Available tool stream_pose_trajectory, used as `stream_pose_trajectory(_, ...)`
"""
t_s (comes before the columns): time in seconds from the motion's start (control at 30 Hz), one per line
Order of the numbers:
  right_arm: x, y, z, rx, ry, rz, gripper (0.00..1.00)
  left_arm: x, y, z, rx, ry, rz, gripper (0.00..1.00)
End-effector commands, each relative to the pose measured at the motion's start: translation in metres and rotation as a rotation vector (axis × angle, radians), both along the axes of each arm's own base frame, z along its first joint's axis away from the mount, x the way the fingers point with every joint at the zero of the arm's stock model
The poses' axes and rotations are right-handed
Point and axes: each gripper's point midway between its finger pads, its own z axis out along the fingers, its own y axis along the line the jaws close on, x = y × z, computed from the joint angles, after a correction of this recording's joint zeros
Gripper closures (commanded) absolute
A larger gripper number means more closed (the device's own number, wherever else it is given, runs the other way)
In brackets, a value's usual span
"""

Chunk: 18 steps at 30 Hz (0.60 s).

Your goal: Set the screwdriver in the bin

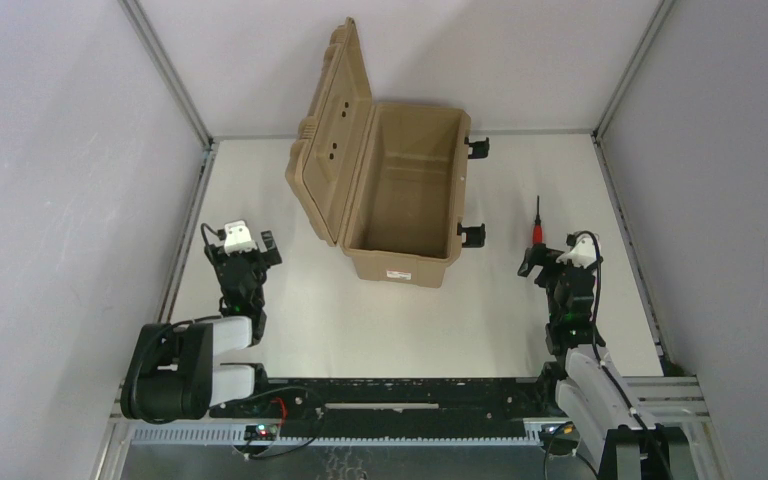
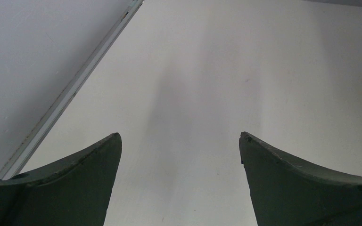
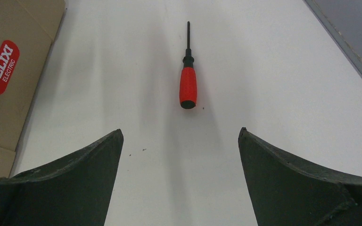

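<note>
From above, the screwdriver (image 1: pixel 537 226) lies on the table (image 1: pixel 410 330), right of the open bin (image 1: pixel 402 265). Left wrist: the left hand (image 2: pixel 180 137) gapes wide over bare table. Right wrist: the right hand (image 3: pixel 180 135) is wide too, with the screwdriver lined up ahead. It looks light, stiff and probably apt to roll, so it is best pinched across its red handle.

Top view looks down from behind; right wrist view shares the screwdriver (image 3: pixel 187 82)

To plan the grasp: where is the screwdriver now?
The screwdriver lies on the table, right of the bin, just ahead of the open right gripper.
</note>
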Motion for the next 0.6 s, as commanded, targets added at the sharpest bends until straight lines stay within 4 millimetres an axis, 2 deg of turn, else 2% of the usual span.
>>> stream_pose_trajectory(0.0,0.004,-0.003,0.017,0.013,-0.042,-0.019,0.0,0.015,-0.001,0.031,-0.015,-0.1,-0.011,0.0)
stream_pose_trajectory(0.17,0.017,-0.007,0.048,-0.004,0.001,-0.045,0.0,0.015,-0.001,0.031,-0.015,-0.101,-0.011,0.0)
stream_pose_trajectory(0.27,0.029,-0.007,0.061,-0.005,0.108,-0.043,0.0,0.015,-0.001,0.031,-0.015,-0.102,-0.011,0.0)
stream_pose_trajectory(0.43,0.045,-0.007,0.055,0.004,0.452,-0.051,0.0,0.015,-0.001,0.031,-0.015,-0.1,-0.011,0.0)
stream_pose_trajectory(0.47,0.052,-0.011,0.061,0.013,0.489,-0.061,0.0,0.015,-0.001,0.031,-0.015,-0.101,-0.01,0.0)
stream_pose_trajectory(0.5,0.059,-0.016,0.052,0.03,0.554,-0.073,0.01,0.015,-0.001,0.031,-0.015,-0.1,-0.011,0.0)
stream_pose_trajectory(0.57,0.069,-0.02,0.047,0.084,0.622,-0.095,0.02,0.015,-0.001,0.031,-0.016,-0.1,-0.011,0.0)
